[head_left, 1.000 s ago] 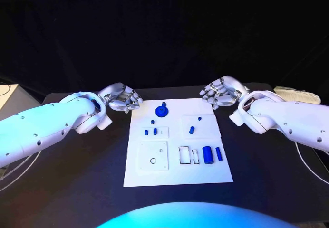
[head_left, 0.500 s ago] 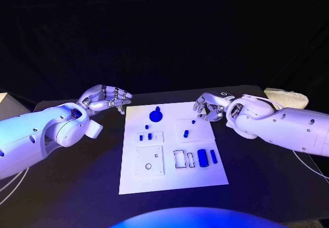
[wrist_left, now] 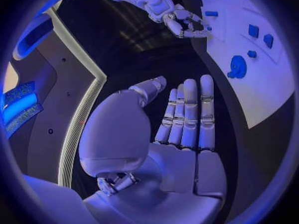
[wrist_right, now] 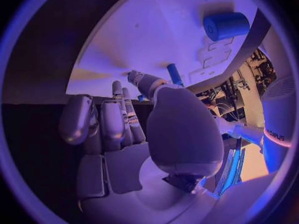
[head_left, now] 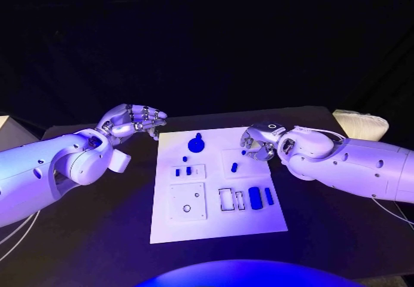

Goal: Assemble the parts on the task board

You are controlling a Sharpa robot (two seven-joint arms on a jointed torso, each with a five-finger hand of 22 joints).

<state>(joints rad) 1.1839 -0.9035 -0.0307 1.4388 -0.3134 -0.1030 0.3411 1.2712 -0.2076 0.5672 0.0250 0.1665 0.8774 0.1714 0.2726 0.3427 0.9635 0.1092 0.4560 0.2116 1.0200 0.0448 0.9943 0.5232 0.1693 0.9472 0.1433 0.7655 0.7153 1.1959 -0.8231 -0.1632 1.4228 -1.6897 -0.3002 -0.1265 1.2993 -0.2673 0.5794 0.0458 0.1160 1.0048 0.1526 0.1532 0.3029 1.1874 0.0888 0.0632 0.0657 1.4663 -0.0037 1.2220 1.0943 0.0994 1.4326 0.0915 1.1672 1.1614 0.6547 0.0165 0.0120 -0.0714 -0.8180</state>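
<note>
Flat white board (head_left: 216, 221) carries small blue pegs; left hand (head_left: 131, 122) beside it open, empty; right hand (head_left: 257, 143) over its edge, grip unclear.

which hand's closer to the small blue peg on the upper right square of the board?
Right. The right hand hovers at the task board's far right edge, just beyond the small blue peg. The left hand is off the board's far left corner.
</note>
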